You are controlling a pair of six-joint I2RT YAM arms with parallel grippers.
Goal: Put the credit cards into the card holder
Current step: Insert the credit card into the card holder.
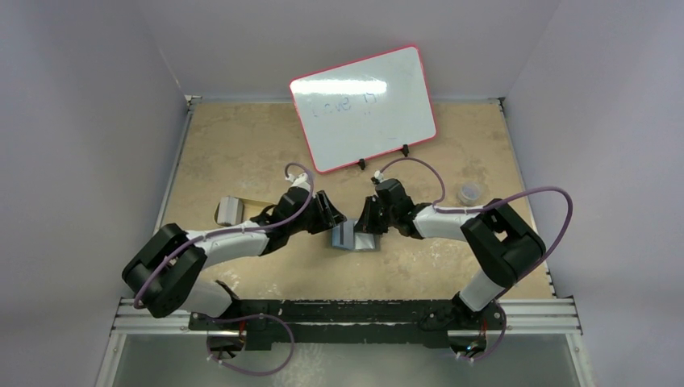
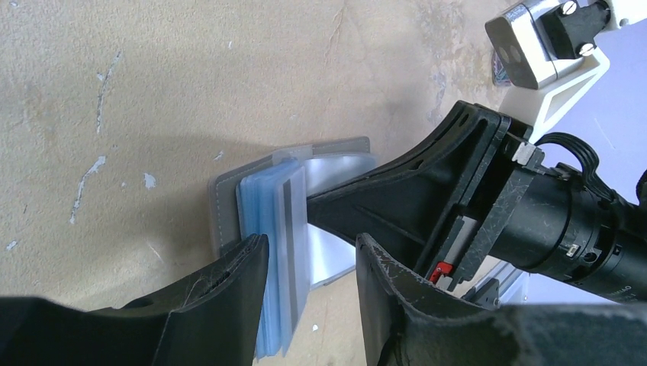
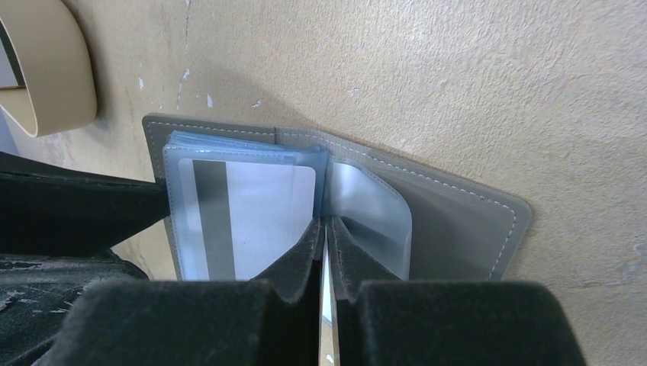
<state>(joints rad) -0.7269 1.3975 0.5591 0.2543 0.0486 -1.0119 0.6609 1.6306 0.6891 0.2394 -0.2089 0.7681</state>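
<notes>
Right gripper [image 3: 322,229] is shut at the middle of the open card holder [image 3: 458,206], lying mid-way along the desk [image 1: 242,153], nearer its front edge; left gripper [image 2: 310,244] stands open, astride its blue sleeves [image 2: 263,206]

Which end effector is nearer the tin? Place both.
Left. The left end effector, open at the card holder's left edge, is on the tin's side; the right end effector, shut at the holder's middle, lies farther right.

Tan table [image 1: 242,145], top view. Centre: open grey card holder [image 1: 348,236]. 12 o'clock: red-rimmed whiteboard [image 1: 363,109] propped on small black feet. 9 o'clock: gold tin [image 1: 230,210]. 3 o'clock: small grey round dish [image 1: 469,193].
</notes>
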